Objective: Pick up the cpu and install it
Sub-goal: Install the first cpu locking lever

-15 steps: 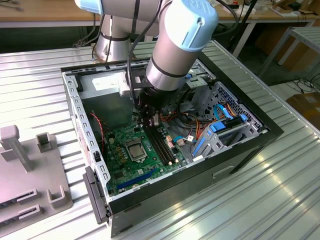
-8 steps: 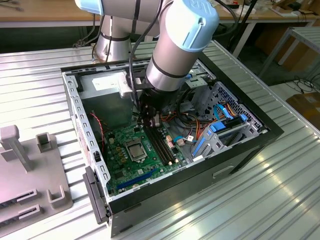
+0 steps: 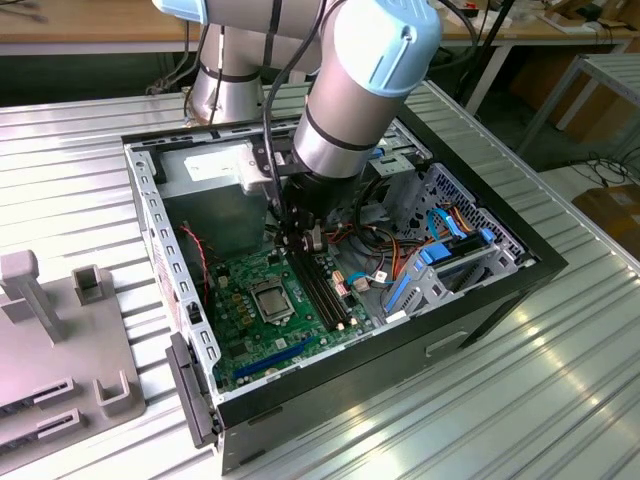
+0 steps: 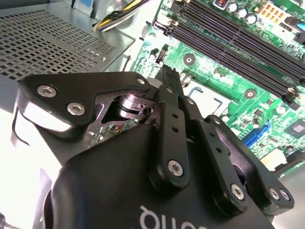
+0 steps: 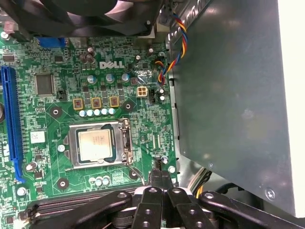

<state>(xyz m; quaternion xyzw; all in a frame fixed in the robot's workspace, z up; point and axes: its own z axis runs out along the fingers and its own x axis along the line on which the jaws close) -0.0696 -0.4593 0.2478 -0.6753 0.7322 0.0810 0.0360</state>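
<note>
1. The cpu (image 5: pixel 95 145) is seen seated in the socket frame (image 5: pixel 99 146) near the middle of the motherboard (image 5: pixel 119 90), inside the open computer case (image 3: pixel 520 270).
2. The gripper (image 5: pixel 161 177) is poised over the board beside the socket, toward the memory slots (image 3: pixel 318 285); its fingers (image 4: pixel 170 83) are pressed together, with nothing held.
3. The chip is judged light, thin, rigid and fragile; it would best be taken by opposite edges, its underside left untouched.
</note>
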